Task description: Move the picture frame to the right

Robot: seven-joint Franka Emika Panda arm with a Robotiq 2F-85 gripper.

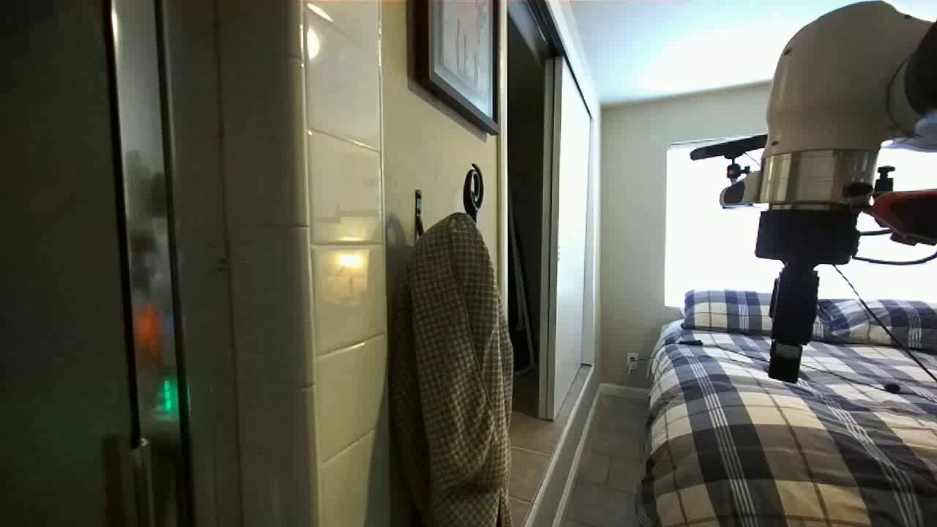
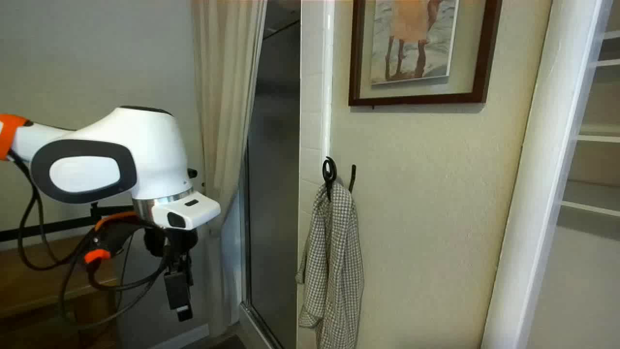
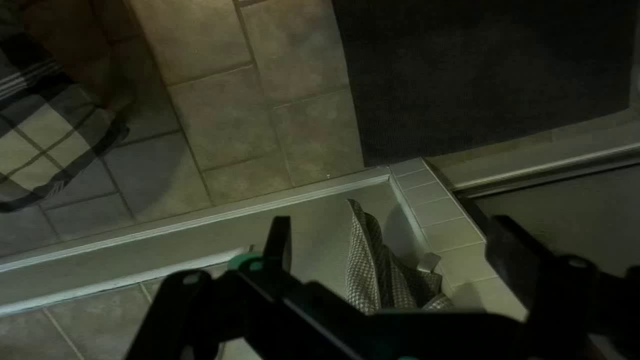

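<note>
Gripper (image 3: 390, 227) spread wide in wrist view, pointing down; beyond it, checked cloth (image 2: 334, 261) hanging at a black hook (image 2: 329, 186); then picture frame (image 2: 419, 53) on the wall (image 2: 426, 203), higher than the hook and right of it in an exterior view, well apart from the gripper; seems about level, but its top is out of shot
</note>
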